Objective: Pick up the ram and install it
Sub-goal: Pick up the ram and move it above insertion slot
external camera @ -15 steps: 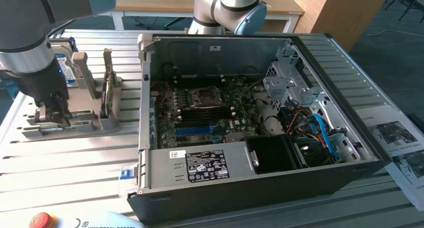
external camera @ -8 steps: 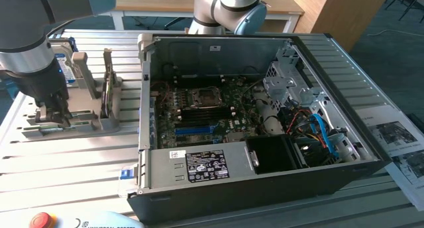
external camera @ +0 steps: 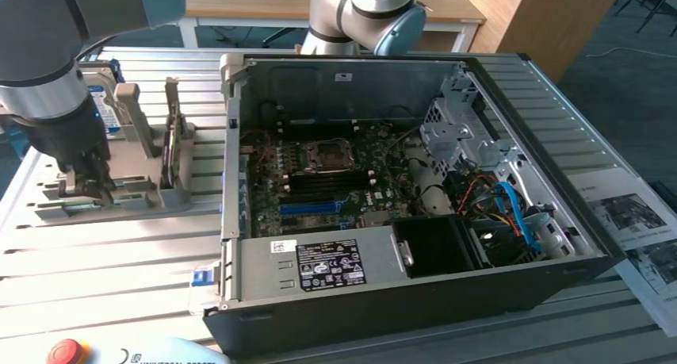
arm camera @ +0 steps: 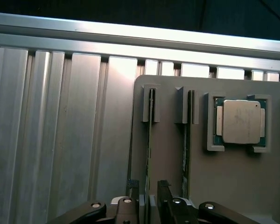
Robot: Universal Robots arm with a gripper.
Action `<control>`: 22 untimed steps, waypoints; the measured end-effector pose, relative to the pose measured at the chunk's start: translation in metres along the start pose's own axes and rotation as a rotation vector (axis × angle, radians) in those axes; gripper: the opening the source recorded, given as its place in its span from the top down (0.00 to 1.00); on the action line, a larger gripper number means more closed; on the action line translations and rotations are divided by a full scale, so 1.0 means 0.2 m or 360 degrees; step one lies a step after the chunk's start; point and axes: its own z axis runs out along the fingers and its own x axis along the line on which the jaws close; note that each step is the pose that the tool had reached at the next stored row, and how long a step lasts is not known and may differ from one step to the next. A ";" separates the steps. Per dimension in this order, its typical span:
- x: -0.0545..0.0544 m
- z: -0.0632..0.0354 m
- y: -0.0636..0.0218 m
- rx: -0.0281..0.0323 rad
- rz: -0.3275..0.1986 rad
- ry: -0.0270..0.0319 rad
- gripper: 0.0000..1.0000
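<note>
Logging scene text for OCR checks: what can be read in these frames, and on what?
"UNIVERSAL ROBOTS", lower edge cut off: on the pendant with the red button.
Black label on the power supply: too small to read.
White sticker on the case inner wall: unreadable.
Printed sheets beside the case: unreadable.

**Silver arm, black gripper**

The arm (external camera: 40, 94) is a smooth silver tube with dark grey housings, and a pale blue cap (external camera: 407, 24) closes one joint. The gripper (arm camera: 148, 187) is black, its linkage bars pinned with round silver screws (arm camera: 95, 205).
</note>
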 end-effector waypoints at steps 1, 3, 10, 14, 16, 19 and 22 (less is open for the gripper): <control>0.00 0.005 0.000 0.00000 0.0000 -0.00001 0.70; 0.00 0.009 0.000 -0.00004 -0.0001 0.00001 0.70; -0.01 0.011 -0.001 -0.00001 -0.0002 -0.00001 0.70; -0.01 0.013 -0.001 -0.00003 -0.0003 0.00001 0.70; -0.01 0.017 -0.002 -0.00002 -0.0003 0.00006 0.70; -0.01 0.025 -0.002 -0.00003 -0.0003 0.00011 0.70; -0.01 0.033 -0.002 -0.00001 -0.0003 0.00011 0.70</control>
